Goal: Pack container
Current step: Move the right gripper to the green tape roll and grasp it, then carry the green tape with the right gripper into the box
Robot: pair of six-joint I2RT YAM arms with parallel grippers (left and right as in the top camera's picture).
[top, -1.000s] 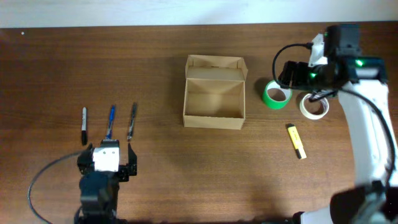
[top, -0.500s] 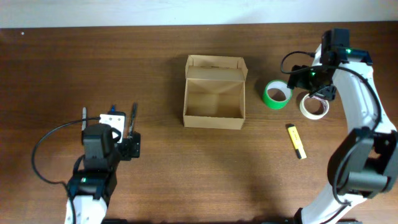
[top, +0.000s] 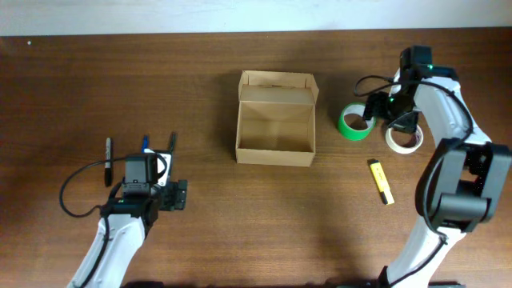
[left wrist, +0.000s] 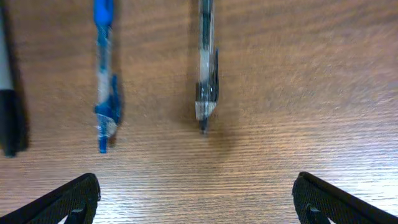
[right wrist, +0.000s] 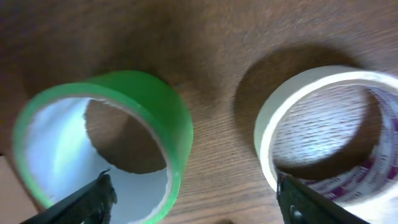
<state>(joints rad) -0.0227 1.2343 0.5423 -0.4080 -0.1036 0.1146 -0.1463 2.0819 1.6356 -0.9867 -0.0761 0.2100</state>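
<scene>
Overhead: container (top: 276,120) flap open for loading; right gripper (right wrist: 196,202) splayed by green tape (top: 355,122) to its right, left gripper (left wrist: 196,199) splayed by pens (left wrist: 206,68) to its left.

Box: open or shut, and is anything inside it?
Open and empty: the box has its flap folded back, and only bare cardboard shows inside.

I see the container (top: 276,128) mid-surface (top: 208,232), flap lid open at its far edge (plain tan). To its right are the green tape roll (top: 354,125), then the white tape roll (top: 404,138), with my right gripper (top: 382,118) above the gap between them. The yellow highlighter (top: 382,182) lies nearer. My left gripper (top: 152,162) is at the near ends of the black marker (top: 109,158), blue pen (top: 145,144) and dark pen (top: 170,145).
</scene>
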